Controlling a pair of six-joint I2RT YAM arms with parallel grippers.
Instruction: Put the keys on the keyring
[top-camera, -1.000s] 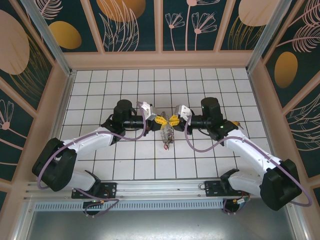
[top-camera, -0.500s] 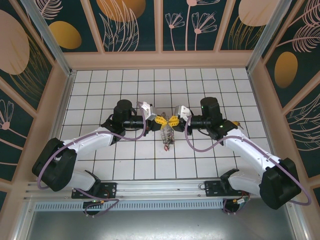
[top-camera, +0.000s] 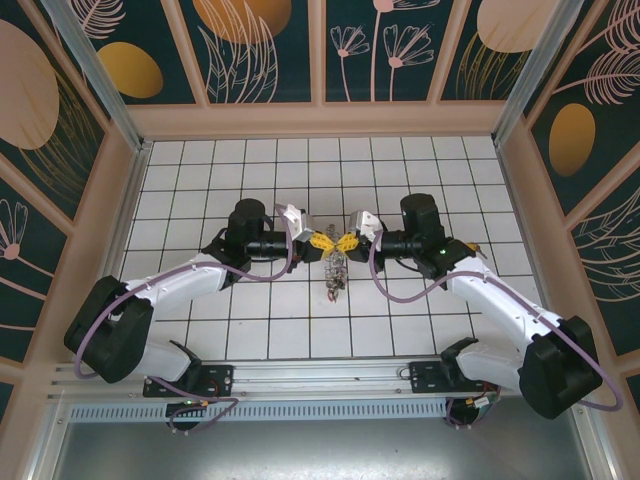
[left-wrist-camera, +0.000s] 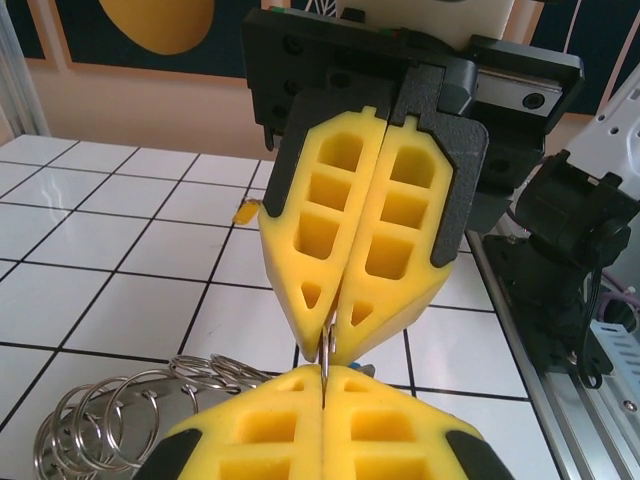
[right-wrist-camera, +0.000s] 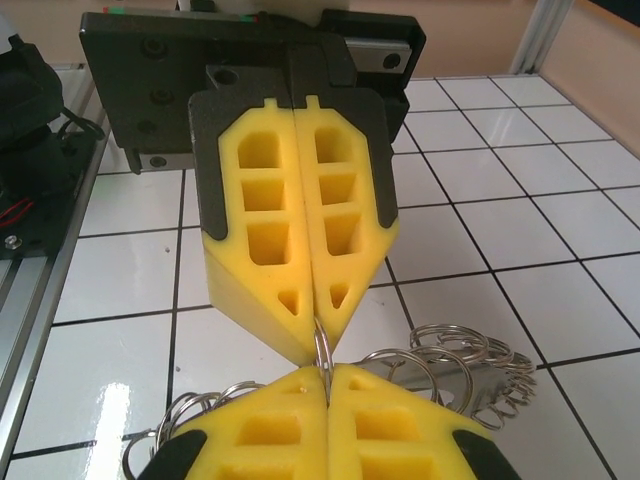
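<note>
Small split rings (top-camera: 337, 272) hang in a bunch over the middle of the tiled table (top-camera: 260, 320), just below the keyring (left-wrist-camera: 326, 355). The left gripper (top-camera: 320, 241) and right gripper (top-camera: 346, 241), meeting tip to tip, each pinch its thin wire, probably to steady it for threading.

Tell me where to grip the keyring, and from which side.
Take the keyring by its bare top wire, coming in from either side as the left gripper and right gripper do; the small split rings hang bunched below, leaving that stretch free.
</note>
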